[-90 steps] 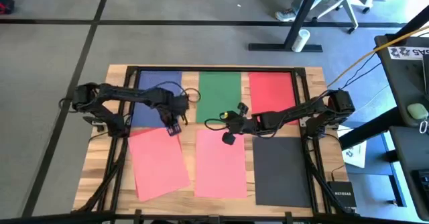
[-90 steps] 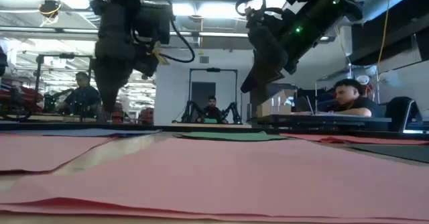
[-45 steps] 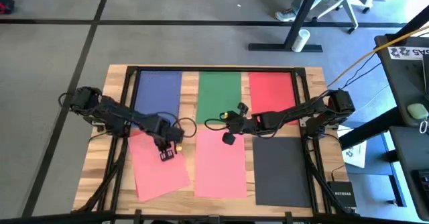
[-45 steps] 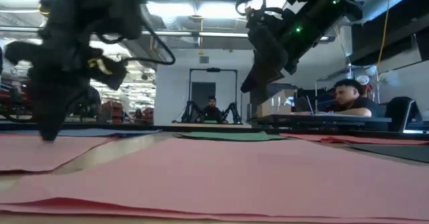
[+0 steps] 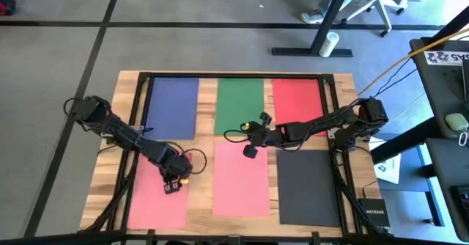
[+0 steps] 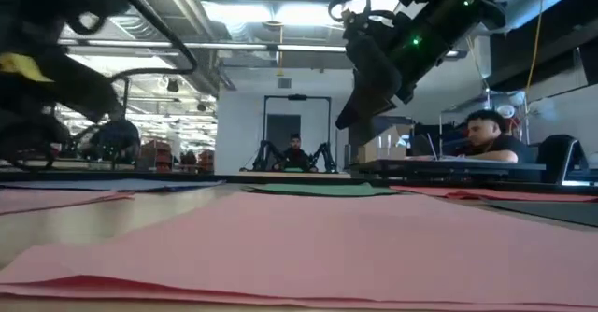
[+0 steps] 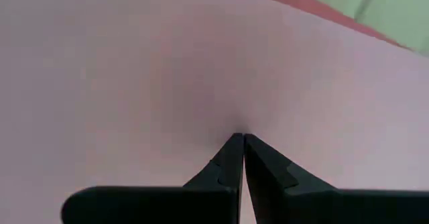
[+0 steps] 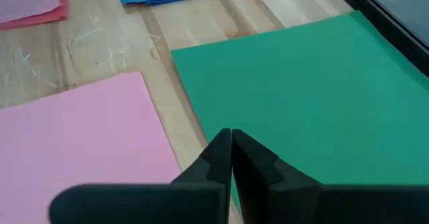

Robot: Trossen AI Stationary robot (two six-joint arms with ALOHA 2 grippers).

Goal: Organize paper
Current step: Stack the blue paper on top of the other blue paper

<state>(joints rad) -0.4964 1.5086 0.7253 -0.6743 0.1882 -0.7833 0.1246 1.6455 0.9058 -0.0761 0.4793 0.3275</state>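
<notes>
Paper for sorting lay flat on the pale wooden table [image 5: 344, 113]: a thin blue rectangular sheet [image 5: 173, 107], a green sheet [image 5: 239, 102] and a red sheet [image 5: 297, 100] side by side along the far edge; nearer, a salmon pink sheet at the left [image 5: 157, 201], a second salmon pink sheet in the middle [image 5: 241, 179], and a dark grey sheet at the right [image 5: 307, 185].

Left gripper [image 5: 172, 186] was down over the left pink sheet near the middle of that sheet's right side. In its wrist view the two dark fingers [image 7: 231, 158] were pressed together, tips at the pink surface; contact could not be told for sure.

Right gripper [image 5: 250, 151] hung above the table where the green sheet's near edge meets the middle pink sheet. Fingers [image 8: 228, 150] closed together, nothing between them.

Low view: a seated person [image 6: 486, 134] at a desk beyond the table.
</notes>
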